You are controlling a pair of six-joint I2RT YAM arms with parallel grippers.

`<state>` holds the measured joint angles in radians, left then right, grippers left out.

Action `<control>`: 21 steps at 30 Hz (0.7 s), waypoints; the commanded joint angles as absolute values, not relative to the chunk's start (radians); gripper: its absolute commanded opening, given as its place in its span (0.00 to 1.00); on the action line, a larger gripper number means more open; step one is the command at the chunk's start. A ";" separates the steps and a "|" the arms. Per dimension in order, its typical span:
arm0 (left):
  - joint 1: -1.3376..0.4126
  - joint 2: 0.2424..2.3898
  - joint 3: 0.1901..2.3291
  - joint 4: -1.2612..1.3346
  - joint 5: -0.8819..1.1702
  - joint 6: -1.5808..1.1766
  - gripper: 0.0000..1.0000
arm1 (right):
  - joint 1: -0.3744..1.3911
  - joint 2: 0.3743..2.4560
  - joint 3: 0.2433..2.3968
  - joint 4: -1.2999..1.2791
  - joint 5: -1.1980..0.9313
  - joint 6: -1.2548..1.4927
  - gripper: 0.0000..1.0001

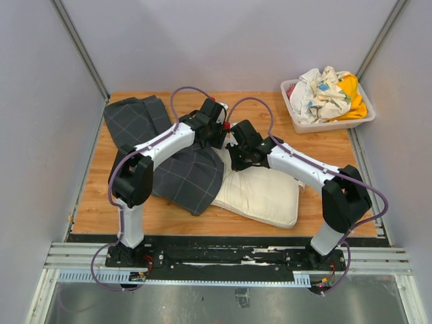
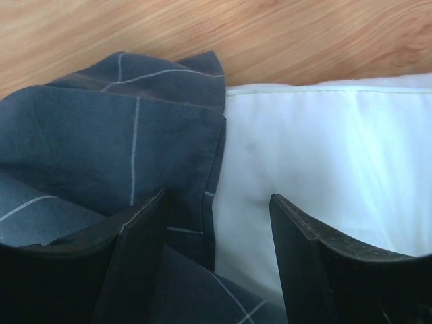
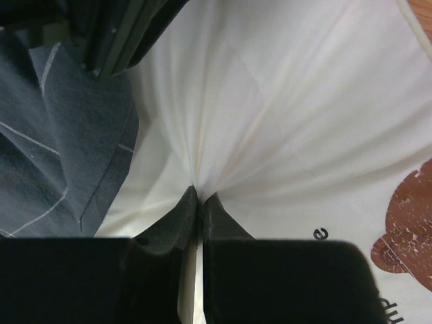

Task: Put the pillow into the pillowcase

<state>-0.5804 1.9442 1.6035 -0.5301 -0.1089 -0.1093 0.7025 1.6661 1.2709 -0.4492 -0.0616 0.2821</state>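
One pillow (image 1: 263, 192), one pillowcase (image 1: 187, 178) — one bin (image 1: 331, 126).

The pillow (image 1: 263, 196) is soft, matt cream cloth. The pillowcase (image 1: 189, 175) is thin, creased dark woven cloth. The worktop (image 1: 169, 219) is smooth grained wood. The tub (image 1: 331, 125) looks like pale plastic.

The wooden table (image 1: 337, 145) held three things; the dark checked pillowcase (image 1: 196, 175) lay bunched on the left; the cream pillow (image 1: 263, 196) lay beside it, touching; a white bin (image 1: 331, 125) of cloths sat far right.
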 commanded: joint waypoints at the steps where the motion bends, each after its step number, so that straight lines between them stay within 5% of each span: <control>1: -0.588 1.980 1.613 -0.554 -0.232 -0.113 0.65 | 0.706 1.646 1.326 -0.410 -0.087 0.272 0.01; 4: -0.587 1.983 1.619 -0.551 -0.300 -0.122 0.59 | 0.706 1.645 1.322 -0.409 -0.090 0.274 0.01; 9: -0.586 1.985 1.621 -0.548 -0.329 -0.129 0.14 | 0.705 1.644 1.312 -0.404 -0.094 0.279 0.01; 12: -0.586 1.979 1.628 -0.548 -0.320 -0.146 0.01 | 0.705 1.645 1.312 -0.402 -0.096 0.281 0.01; 21: -0.588 1.952 1.768 -0.602 -0.023 -0.263 0.00 | 0.706 1.651 1.337 -0.398 -0.094 0.283 0.01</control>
<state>-0.5846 1.9705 1.6695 -0.5842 -0.2020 -0.1833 0.7025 1.6661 1.2709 -0.4488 -0.0795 0.2829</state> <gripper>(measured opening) 0.014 0.033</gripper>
